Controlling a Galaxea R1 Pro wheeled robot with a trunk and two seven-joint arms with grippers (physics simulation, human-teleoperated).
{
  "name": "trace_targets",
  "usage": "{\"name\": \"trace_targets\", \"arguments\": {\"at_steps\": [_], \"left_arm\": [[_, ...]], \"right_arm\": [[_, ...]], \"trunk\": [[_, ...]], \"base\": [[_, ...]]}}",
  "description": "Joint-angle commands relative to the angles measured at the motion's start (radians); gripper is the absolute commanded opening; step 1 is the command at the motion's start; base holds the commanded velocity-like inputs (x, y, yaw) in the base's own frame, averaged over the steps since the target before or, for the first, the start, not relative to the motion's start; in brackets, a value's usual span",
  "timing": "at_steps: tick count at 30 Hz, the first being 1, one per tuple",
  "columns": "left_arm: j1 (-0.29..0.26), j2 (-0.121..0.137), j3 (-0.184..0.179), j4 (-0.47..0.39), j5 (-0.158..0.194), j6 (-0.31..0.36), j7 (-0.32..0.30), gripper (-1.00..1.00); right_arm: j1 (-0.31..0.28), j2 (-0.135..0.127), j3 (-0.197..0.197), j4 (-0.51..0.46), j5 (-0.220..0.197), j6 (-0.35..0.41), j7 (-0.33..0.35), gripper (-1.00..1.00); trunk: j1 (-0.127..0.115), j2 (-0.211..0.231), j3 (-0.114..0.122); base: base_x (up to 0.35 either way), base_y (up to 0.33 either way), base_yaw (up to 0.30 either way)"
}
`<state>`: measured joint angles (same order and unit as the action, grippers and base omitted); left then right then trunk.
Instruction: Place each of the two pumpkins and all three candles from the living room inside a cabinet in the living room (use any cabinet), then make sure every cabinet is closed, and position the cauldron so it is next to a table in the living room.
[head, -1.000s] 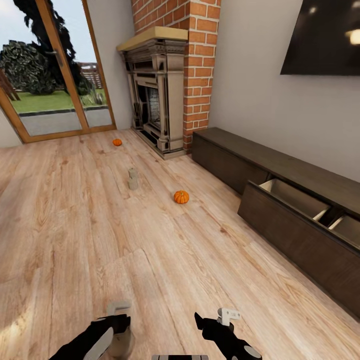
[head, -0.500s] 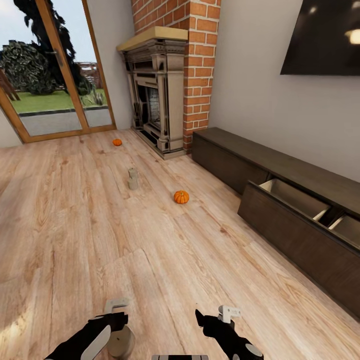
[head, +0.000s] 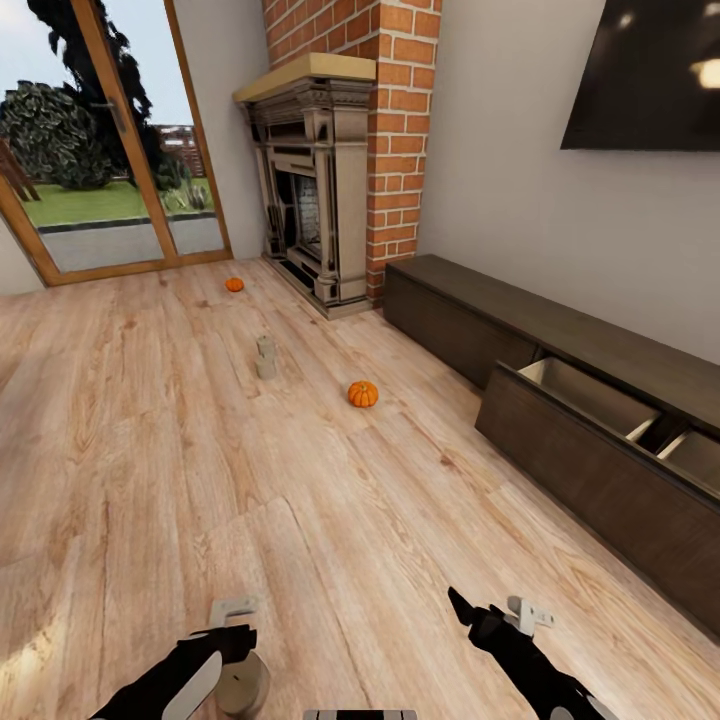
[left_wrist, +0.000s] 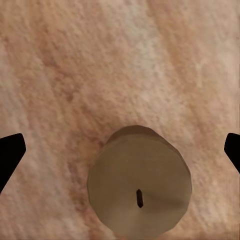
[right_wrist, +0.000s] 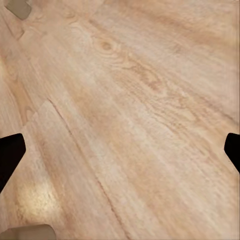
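Observation:
Two orange pumpkins lie on the wood floor, one (head: 362, 394) mid-room and one (head: 234, 284) near the fireplace. Pale candles (head: 265, 357) stand between them. Another candle (head: 243, 685) stands right under my left gripper (head: 238, 648); seen from above in the left wrist view, the candle (left_wrist: 140, 195) sits between the spread fingertips (left_wrist: 10, 155) without touching them. My left gripper (left_wrist: 120, 152) is open. My right gripper (head: 472, 617) hangs open over bare floor (right_wrist: 120, 145). The dark cabinet (head: 470, 300) runs along the right wall with a drawer (head: 590, 395) pulled out. The cauldron is out of view.
A brick chimney with a fireplace (head: 310, 180) stands at the back, with glass patio doors (head: 100, 150) to its left. A TV (head: 650, 70) hangs above the cabinet. The open drawer front (head: 590, 480) juts into the floor space on the right.
My left gripper has drawn slightly back from the candle, which now stands apart below it. My right arm has swung to the right. The pumpkins and far candles have not moved.

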<state>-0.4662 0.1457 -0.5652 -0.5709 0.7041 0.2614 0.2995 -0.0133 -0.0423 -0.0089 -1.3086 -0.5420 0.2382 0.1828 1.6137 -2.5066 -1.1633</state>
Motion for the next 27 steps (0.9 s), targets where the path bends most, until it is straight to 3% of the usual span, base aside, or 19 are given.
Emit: {"name": "trace_targets", "arguments": {"at_steps": [1,8,14,19,24,27], "left_arm": [[-0.001,0.002,-0.008,-0.001,0.009,0.002,0.009,1.00],[-0.001,-0.001,-0.014,0.006,0.008,-0.004,0.007,1.00],[0.000,-0.002,-0.018,0.006,0.008,-0.007,0.007,1.00],[0.000,-0.009,-0.052,0.007,0.008,-0.014,0.006,1.00],[0.000,-0.011,-0.061,0.007,0.008,-0.025,0.005,1.00],[0.000,-0.010,-0.062,0.008,0.008,-0.026,0.004,1.00]], "right_arm": [[0.000,-0.002,-0.002,-0.001,-0.012,0.006,0.002,1.00],[0.001,-0.005,-0.009,0.006,-0.022,0.002,0.017,1.00],[0.001,-0.004,-0.011,0.039,-0.020,0.003,0.057,1.00],[0.001,-0.004,-0.011,0.045,-0.019,0.003,0.061,1.00],[0.001,-0.003,-0.011,0.046,-0.018,0.002,0.061,1.00],[0.001,-0.002,-0.011,0.046,-0.017,0.001,0.060,1.00]], "trunk": [[0.000,0.000,-0.001],[0.000,0.000,-0.001],[0.002,-0.002,-0.024],[0.005,-0.003,-0.043],[0.007,-0.004,-0.063],[0.007,-0.004,-0.063]], "base": [[0.000,0.000,0.000],[0.000,0.000,0.000],[0.000,0.000,0.000],[0.000,0.000,0.000],[0.000,0.000,0.000],[0.000,0.000,0.000]]}}
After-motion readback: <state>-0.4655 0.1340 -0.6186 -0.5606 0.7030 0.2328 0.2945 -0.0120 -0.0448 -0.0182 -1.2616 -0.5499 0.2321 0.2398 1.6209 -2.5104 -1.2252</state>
